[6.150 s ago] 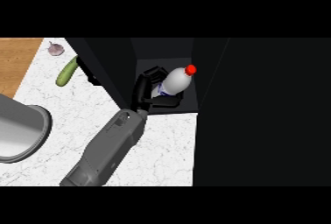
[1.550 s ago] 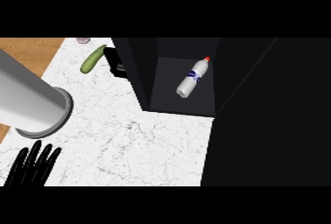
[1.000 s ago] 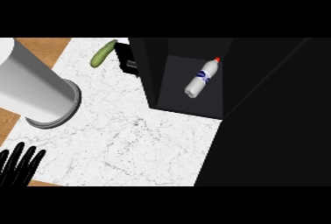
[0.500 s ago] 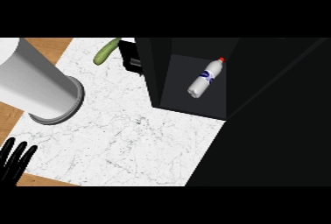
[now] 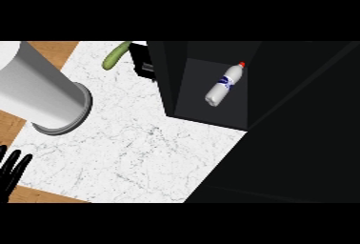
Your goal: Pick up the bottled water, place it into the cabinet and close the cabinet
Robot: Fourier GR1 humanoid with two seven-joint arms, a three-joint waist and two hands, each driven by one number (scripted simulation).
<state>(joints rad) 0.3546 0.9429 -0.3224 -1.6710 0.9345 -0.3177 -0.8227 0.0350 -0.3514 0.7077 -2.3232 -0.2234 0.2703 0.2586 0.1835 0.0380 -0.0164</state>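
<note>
When you look down at the counter (image 5: 141,152), you see the bottled water (image 5: 224,86) lying on its side inside the cabinet (image 5: 173,76). It rests on the dark floor of the cabinet. Its red cap (image 5: 242,64) points up and to the right, toward the back. Nothing else shows in there with it, and no hand touches it. The cabinet is open, so you can see right in. All the space to its right is black, and you cannot pick out the door there.

On the left side of the counter stands a big grey round pot (image 5: 44,90). It is tall and leans away in the view. You cannot see inside it.

A green cucumber (image 5: 116,55) lies near the top, between the pot and the cabinet. A small black thing (image 5: 143,63) sits just beside the cabinet's left wall. You cannot tell what it is.

Your left hand (image 5: 13,174) shows at the lower left edge, well apart from the bottle. Its fingers are straight and point up, and it holds nothing. Your right hand does not show at all.
</note>
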